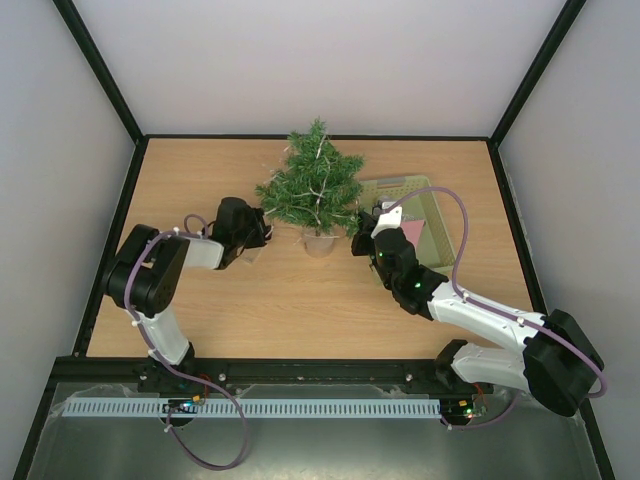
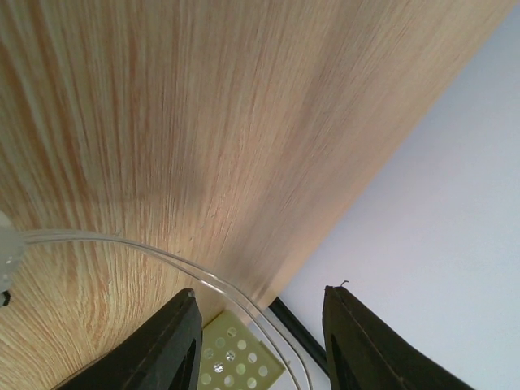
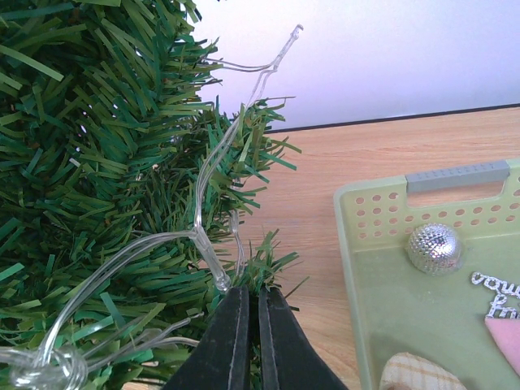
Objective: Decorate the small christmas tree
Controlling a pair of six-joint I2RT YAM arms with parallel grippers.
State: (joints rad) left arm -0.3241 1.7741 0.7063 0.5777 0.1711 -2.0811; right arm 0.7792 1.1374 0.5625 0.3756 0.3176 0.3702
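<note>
The small christmas tree (image 1: 312,185) stands upright in a small pot at the table's middle, with a clear light string (image 1: 320,175) draped over it. My right gripper (image 1: 360,226) is at the tree's lower right. In the right wrist view it (image 3: 258,305) is shut on a green branch tip (image 3: 272,268), with the clear string (image 3: 203,183) and a bulb right beside the jaws. My left gripper (image 1: 262,232) is at the tree's lower left. In the left wrist view it (image 2: 260,329) is open, and a clear wire (image 2: 162,260) runs loosely between its fingers.
A pale green basket (image 1: 438,205) stands right of the tree. In the right wrist view the basket (image 3: 357,268) holds a silver glitter ball (image 3: 434,248), silver lettering (image 3: 496,294), a pink piece (image 3: 508,337) and a wooden piece (image 3: 414,378). Black frame rails edge the table.
</note>
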